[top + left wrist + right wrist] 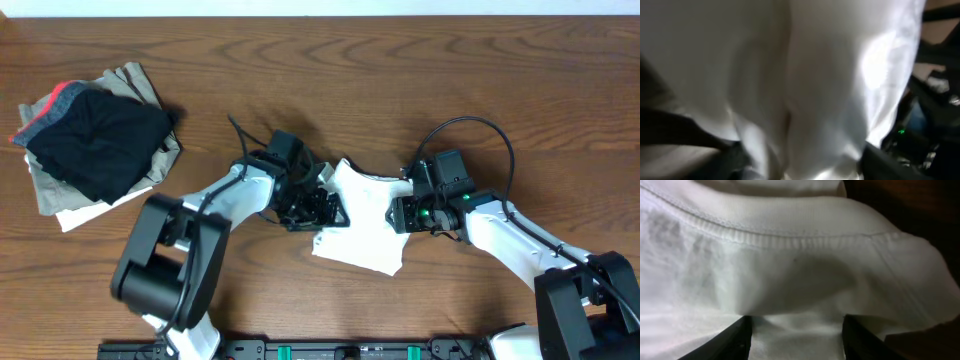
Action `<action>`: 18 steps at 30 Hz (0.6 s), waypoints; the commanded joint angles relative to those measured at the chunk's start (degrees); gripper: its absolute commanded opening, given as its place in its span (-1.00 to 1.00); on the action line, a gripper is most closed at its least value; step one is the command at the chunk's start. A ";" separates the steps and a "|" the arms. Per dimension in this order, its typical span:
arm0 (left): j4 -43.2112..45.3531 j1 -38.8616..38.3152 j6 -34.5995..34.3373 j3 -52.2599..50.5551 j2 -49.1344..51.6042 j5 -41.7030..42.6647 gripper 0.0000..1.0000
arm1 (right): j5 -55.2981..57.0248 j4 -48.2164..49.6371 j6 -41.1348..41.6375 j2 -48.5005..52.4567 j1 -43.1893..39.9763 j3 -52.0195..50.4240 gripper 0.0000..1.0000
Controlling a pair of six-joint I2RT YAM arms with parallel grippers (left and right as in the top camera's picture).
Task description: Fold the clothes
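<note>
The right pincer (398, 213) looks part open, resting on the white garment (362, 232). From its own camera, cloth shows across the whole gap between the two dark fingers (727, 340) and beyond them, with a ribbed seam, perhaps a neckline, running across just above. The jaws stand partly apart, with no wad between them.

The left pincer (318, 207) is at the opposite edge of the same garment, pressed right up against it. Its camera shows only blurred white cloth with dark shapes at the bottom corners. I cannot tell from that whether it is gripping or just lying against the fabric.

As for the job, the garment sits in the middle of the wooden surface (420, 60), between the two arms. It is a small, rumpled shape, drawn up along the top where the pincers meet it and lying flatter toward the near side. It looks gathered rather than neatly folded, with uneven edges and no clean crease I can make out. I'd judge the fold to be under way but not finished; squaring up and laying flat are left.

Well apart, at the far left, a pile (95, 150) of other clothes lies in a heap, a black piece on top of khaki.
</note>
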 commanded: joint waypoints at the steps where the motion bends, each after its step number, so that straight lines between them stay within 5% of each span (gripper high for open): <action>1: -0.92 -0.63 -3.26 -3.08 6.82 -2.95 -0.10 | 7.23 -1.66 -0.44 3.15 -1.14 -2.34 0.17; 6: -0.96 -0.50 -3.56 -3.08 8.39 -2.95 -0.88 | 7.02 -1.88 -0.26 3.15 -1.14 -2.34 0.17; 18: -7.50 4.63 -3.08 -1.46 4.00 -16.00 -0.88 | 7.13 -4.59 -0.92 1.33 -1.60 -0.42 0.27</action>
